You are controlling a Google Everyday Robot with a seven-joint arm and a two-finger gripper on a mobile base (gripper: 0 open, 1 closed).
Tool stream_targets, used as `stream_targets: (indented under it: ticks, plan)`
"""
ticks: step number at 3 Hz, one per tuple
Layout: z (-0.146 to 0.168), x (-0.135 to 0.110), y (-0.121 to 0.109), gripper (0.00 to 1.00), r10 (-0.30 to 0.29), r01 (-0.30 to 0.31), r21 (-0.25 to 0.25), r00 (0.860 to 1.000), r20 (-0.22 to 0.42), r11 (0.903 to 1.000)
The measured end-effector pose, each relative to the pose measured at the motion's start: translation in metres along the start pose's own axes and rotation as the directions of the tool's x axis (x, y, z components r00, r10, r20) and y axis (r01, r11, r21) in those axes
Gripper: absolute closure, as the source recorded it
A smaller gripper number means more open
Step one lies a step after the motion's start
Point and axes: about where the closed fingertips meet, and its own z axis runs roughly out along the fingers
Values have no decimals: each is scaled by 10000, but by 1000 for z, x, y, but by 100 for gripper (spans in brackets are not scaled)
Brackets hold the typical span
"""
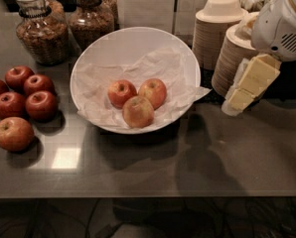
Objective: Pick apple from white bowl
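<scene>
Gripper [251,83] hangs beside paper-bowl stacks [222,29]; spread cannot be told. Apple [121,93] lies well to its left in white bowl [133,43], against paler apples [138,112]. Judged firm, smooth, light. Take it from above, across the free flanks.

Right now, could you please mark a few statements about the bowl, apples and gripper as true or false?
1. Three apples lie in the white bowl. True.
2. The gripper holds the apple. False: it hangs right of the bowl, apart from the apple.
3. Darker apples sit on the counter left of the bowl. True.
4. The bowl has no lining. False: crumpled white paper lines it.
</scene>
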Motion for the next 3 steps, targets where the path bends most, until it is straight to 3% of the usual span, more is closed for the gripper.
stream_targets:
  ticks: [1,2,3]
  plan:
    - [9,-24,-14,0,509,-503,-81,9925,1115,9987]
    - [13,-50,-19,0,657,-595,-380,9799,1883,9975]
    - [13,-51,-18,0,660,-595,-396,9793,1913,9974]
